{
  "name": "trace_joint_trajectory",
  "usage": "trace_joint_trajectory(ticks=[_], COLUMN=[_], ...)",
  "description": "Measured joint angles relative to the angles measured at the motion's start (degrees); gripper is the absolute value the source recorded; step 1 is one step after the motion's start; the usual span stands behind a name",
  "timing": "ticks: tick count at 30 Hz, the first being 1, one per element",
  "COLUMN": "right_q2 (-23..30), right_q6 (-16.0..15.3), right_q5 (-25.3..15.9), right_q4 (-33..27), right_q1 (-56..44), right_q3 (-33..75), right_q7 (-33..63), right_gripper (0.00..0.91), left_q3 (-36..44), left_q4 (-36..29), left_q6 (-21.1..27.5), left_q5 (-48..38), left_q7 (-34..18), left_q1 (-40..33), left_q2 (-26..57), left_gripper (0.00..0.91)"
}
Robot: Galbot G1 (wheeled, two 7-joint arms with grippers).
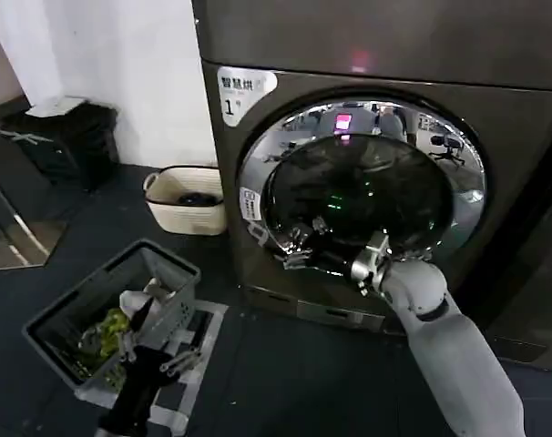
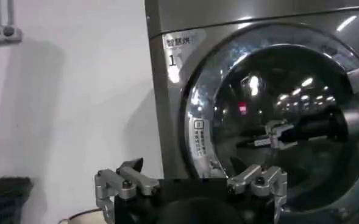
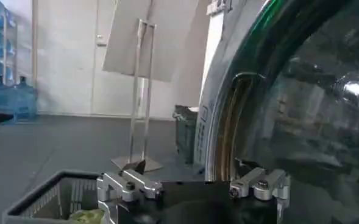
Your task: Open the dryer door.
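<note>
The dryer is a dark grey front-loader with a white "1" sticker. Its dryer door, a chrome rim around dark glass, lies flat against the front. My right gripper reaches in at the door's lower left rim. In the right wrist view that gripper is open, and the door's edge runs just ahead of its fingers. I cannot tell whether a finger touches the rim. My left gripper hangs low over a basket, open and empty, facing the dryer door.
A grey laundry basket with clothes sits on the floor at the front left. A cream basket stands against the dryer's left side, with a black crate farther left. A metal stand with a board is across the room.
</note>
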Motion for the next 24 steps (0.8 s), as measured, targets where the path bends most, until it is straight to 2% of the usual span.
trace_joint_trajectory(ticks=[10, 24], right_q2=[2.91, 5.97], right_q6=[-0.02, 0.05], right_q5=[1.25, 0.96], right_q4=[-3.91, -7.65], right_q1=[4.10, 6.73], right_q3=[-3.26, -6.65], right_q7=[3.09, 3.80], right_gripper=[0.907, 0.907], left_q3=[0.02, 0.02], left_q4=[-0.57, -0.50], left_q6=[0.39, 0.77], left_q5=[0.88, 0.28], left_q7=[0.07, 0.05], left_q1=[-0.22, -0.76], left_q2=[0.00, 0.00], left_gripper=[0.907, 0.907])
